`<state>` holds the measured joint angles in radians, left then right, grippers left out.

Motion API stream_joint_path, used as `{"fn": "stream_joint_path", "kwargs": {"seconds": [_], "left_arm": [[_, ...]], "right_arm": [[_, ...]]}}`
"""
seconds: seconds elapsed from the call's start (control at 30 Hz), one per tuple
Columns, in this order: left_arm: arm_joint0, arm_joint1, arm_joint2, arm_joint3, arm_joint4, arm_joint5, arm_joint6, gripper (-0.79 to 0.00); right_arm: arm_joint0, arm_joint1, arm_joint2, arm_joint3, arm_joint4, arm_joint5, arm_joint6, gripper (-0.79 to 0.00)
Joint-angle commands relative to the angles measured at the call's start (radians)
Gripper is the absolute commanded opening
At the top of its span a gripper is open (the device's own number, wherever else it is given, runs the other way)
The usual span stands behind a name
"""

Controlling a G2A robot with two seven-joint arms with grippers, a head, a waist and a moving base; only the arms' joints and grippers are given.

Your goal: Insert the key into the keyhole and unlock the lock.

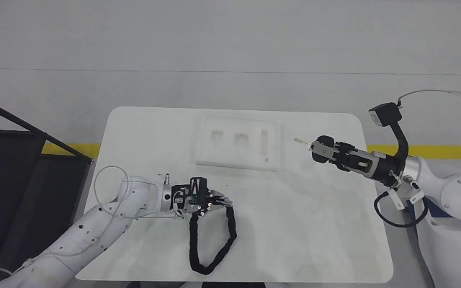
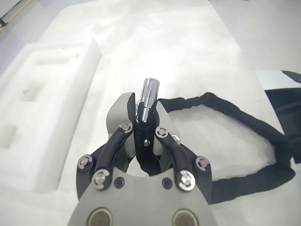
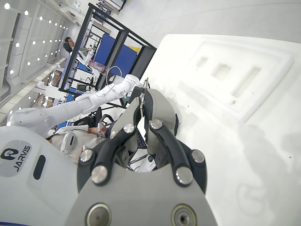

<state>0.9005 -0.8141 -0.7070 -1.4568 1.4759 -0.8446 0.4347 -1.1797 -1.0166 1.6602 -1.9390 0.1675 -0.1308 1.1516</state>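
A white table [image 1: 310, 216] is carrying a white foam tray [image 1: 204, 144] with several sunken pockets. The tray is lying farther across the table than the left pincer [image 1: 220, 199] and just ahead of the tip of the right pincer [image 1: 315, 146], without touching either. The near corner of the tray is sitting close to the line between the two pincers, which are well apart. The lock's chain [image 1: 209, 252], sleeved in black fabric, is lying on the table in a long loop, trailing from the left pincer toward the near edge of the table. The left arm is coming in low over the table's near left side, with its pincer pointing across toward the right arm. That pincer is pinching the lock [image 2: 145, 116] by its black-covered end. The lock's shiny chrome barrel [image 2: 150, 90] is sticking out past the fingertips, tilted a little upward. The keyhole itself cannot be made out. The right arm is reaching in from the table's right edge, stretched out roughly level and raised above the surface, with its pincer pointing toward the tray and the left arm. The right pincer's fingers are pressed together on the key [image 1: 302, 141], a thin strip of metal poking out beyond the tips toward the tray. The key is well apart from the lock, not touching it.
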Motion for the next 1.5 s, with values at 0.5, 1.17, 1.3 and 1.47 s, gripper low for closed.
{"fn": "stream_joint_path", "kwargs": {"seconds": [0.5,1.17,1.3,1.47], "left_arm": [[0.002,0.021,-0.085,-0.095,0.015,-0.168,0.359,-0.785],[-0.158,0.007,0.054,-0.145,-0.069,-0.108,0.433,-0.785],[-0.206,-0.005,0.115,-0.115,-0.062,-0.084,0.457,-0.785],[-0.259,-0.013,0.189,-0.074,-0.073,-0.041,0.501,-0.785]], "right_arm": [[-0.001,0.024,-0.087,-0.043,-0.025,-0.102,0.238,-0.785],[-0.024,0.052,-0.083,-0.226,0.002,-0.072,0.248,-0.785],[-0.029,0.058,-0.091,-0.256,-0.061,-0.061,0.242,-0.785],[-0.034,0.061,-0.094,-0.271,-0.099,-0.038,0.213,-0.785]]}}
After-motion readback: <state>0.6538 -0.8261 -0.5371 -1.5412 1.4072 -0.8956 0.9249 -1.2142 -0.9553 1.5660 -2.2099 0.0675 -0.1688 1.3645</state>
